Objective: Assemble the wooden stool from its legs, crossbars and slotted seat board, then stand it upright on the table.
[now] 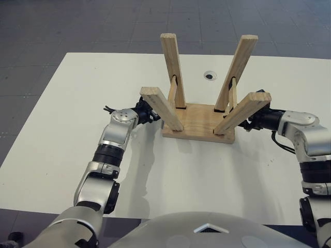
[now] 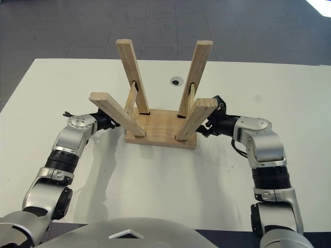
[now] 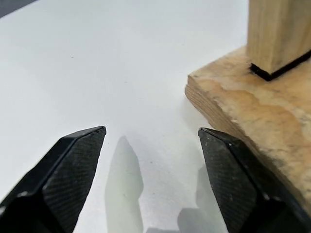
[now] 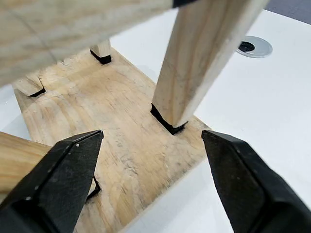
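The wooden stool lies upside down on the white table, with its seat board (image 1: pixel 199 124) flat and its legs splayed upward. The two far legs (image 1: pixel 172 67) (image 1: pixel 238 70) each have a thin bar (image 1: pixel 179 93) joining them to the near leg on their side. The near legs (image 1: pixel 161 107) (image 1: pixel 242 112) tilt outward toward my arms. My left gripper (image 3: pixel 151 131) is open, low over the table just beside the board's left edge (image 3: pixel 252 111). My right gripper (image 4: pixel 151 133) is open at the board's right edge (image 4: pixel 116 111), with a slotted leg (image 4: pixel 204 58) just beyond its fingers.
A round cable grommet (image 1: pixel 210 76) is set in the table behind the stool. White tabletop (image 1: pixel 207 175) stretches in front of the stool and to both sides. Dark tiled floor lies past the far edge.
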You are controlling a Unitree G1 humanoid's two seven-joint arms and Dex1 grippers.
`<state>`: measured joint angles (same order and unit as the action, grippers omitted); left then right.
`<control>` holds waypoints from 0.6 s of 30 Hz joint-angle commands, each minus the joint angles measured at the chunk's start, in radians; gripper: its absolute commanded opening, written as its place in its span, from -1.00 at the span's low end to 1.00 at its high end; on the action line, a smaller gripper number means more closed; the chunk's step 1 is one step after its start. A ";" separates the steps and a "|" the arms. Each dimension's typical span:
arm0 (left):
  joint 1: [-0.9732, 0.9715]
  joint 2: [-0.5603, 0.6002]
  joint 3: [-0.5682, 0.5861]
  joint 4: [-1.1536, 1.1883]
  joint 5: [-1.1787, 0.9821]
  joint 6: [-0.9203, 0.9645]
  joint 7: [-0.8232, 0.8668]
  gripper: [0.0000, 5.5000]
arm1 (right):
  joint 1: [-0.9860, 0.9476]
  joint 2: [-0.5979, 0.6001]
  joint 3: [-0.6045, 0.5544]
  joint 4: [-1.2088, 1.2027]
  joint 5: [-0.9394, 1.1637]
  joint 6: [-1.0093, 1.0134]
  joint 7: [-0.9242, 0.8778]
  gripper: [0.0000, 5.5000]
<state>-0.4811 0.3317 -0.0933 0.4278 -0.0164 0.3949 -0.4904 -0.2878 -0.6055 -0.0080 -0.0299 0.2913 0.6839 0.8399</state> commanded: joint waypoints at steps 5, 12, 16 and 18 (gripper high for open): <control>-0.034 0.122 0.258 0.053 -0.223 -0.120 -0.173 0.57 | 0.085 -0.128 -0.180 -0.148 0.119 0.079 0.048 0.38; 0.061 0.409 0.247 -0.179 -0.505 0.088 -0.818 0.68 | 0.181 -0.342 -0.337 -0.215 0.309 0.089 0.343 0.38; 0.035 0.497 0.200 -0.274 -0.588 0.206 -0.995 0.57 | 0.136 -0.378 -0.348 -0.243 0.400 0.099 0.403 0.38; 0.008 0.491 0.178 -0.301 -0.607 0.229 -1.018 0.45 | 0.093 -0.375 -0.322 -0.241 0.419 0.100 0.397 0.38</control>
<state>-0.4313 0.8143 0.1064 0.1574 -0.6093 0.6023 -1.4863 -0.1432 -0.9577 -0.3465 -0.2611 0.6942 0.7758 1.2388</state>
